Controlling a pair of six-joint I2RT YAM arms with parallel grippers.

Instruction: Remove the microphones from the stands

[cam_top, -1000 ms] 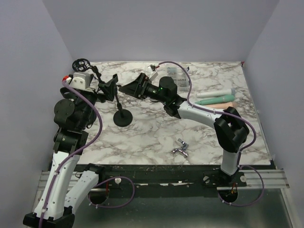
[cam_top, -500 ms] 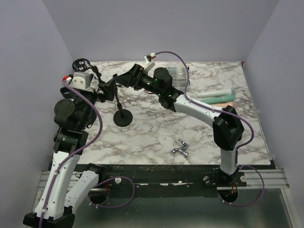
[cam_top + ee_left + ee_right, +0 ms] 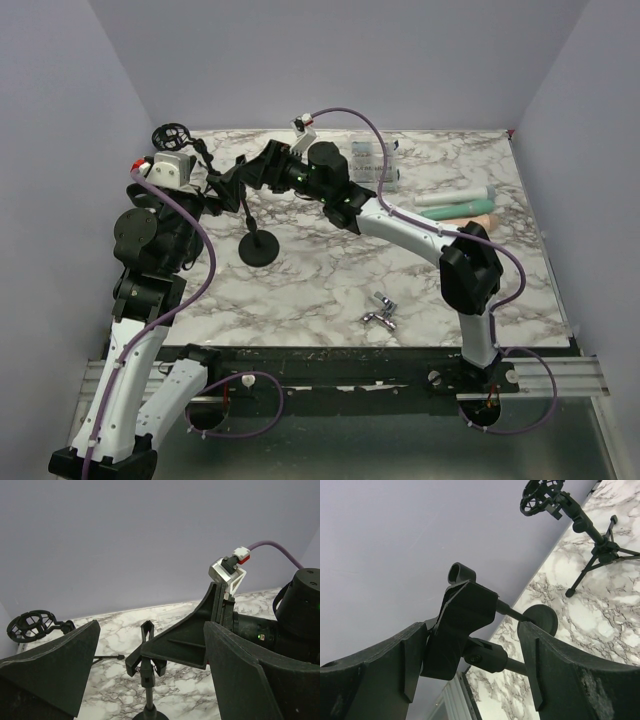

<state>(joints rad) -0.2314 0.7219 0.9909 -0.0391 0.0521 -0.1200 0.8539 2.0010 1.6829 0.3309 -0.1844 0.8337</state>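
- Mic (image 3: 455, 205) lies on table (image 3: 320, 290), far R side, well apart from stand (image 3: 260, 247).
- R gripper (image 3: 472, 626) partly open, straddling stand's clip (image 3: 462, 610); one finger touching it, not clamped.
- L gripper (image 3: 152, 624) wide open, holding nothing, near clip.
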